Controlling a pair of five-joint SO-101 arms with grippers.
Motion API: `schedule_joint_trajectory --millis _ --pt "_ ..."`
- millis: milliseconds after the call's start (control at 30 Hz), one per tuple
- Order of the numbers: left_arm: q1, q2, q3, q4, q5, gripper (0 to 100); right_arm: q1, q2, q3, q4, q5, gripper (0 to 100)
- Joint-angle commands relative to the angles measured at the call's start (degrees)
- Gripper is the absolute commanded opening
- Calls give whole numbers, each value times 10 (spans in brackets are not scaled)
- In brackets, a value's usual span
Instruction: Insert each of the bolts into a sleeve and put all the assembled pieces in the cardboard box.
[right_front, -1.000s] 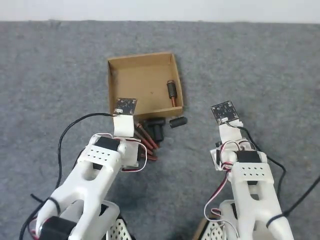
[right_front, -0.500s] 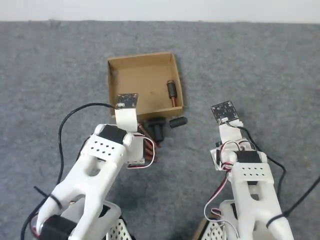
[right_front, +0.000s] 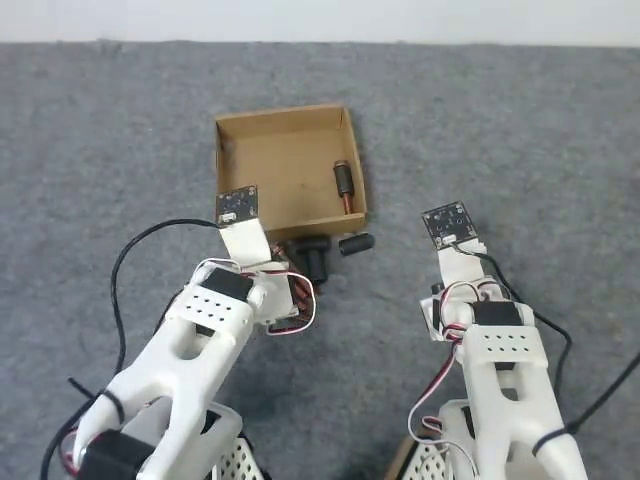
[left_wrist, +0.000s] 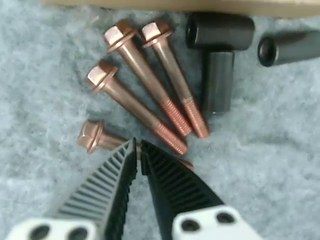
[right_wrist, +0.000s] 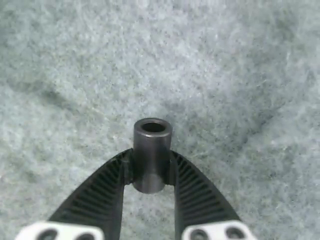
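Note:
Several copper bolts (left_wrist: 145, 75) lie fanned out on the grey carpet. My left gripper (left_wrist: 138, 148) is shut, its tips over the shaft of the nearest bolt (left_wrist: 92, 136), which runs across beneath them. Three black sleeves (left_wrist: 218, 80) lie just beyond the bolts, two of them also in the high view (right_front: 315, 257) beside the cardboard box (right_front: 285, 120). One assembled piece (right_front: 345, 184) lies inside the box. My right gripper (right_wrist: 151, 167) is shut on a black sleeve (right_wrist: 151, 150), held upright with its open bore facing the camera, above bare carpet.
The box's near wall (left_wrist: 175, 4) stands right behind the loose sleeves. In the high view the left arm (right_front: 215, 310) covers the bolts, and the right arm (right_front: 490, 340) stands well to the right of the box. Grey carpet stretches on all sides.
The left arm has pushed forward over the bolts and its wrist has swung a little to the left. The right arm has kept still with its sleeve.

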Motion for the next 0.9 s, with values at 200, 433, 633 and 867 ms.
schedule_joint_trajectory --millis 200,433,633,867 --pt "-60 -1 15 -10 33 197 5 -21 -4 -4 1 6" --pt "-59 4 24 -11 33 140 6 -21 -4 -4 1 6" --pt "-59 4 29 -10 6 54 6 -21 -4 -4 1 6" --pt "-55 -2 24 -10 -69 30 4 -21 -4 -5 1 6"
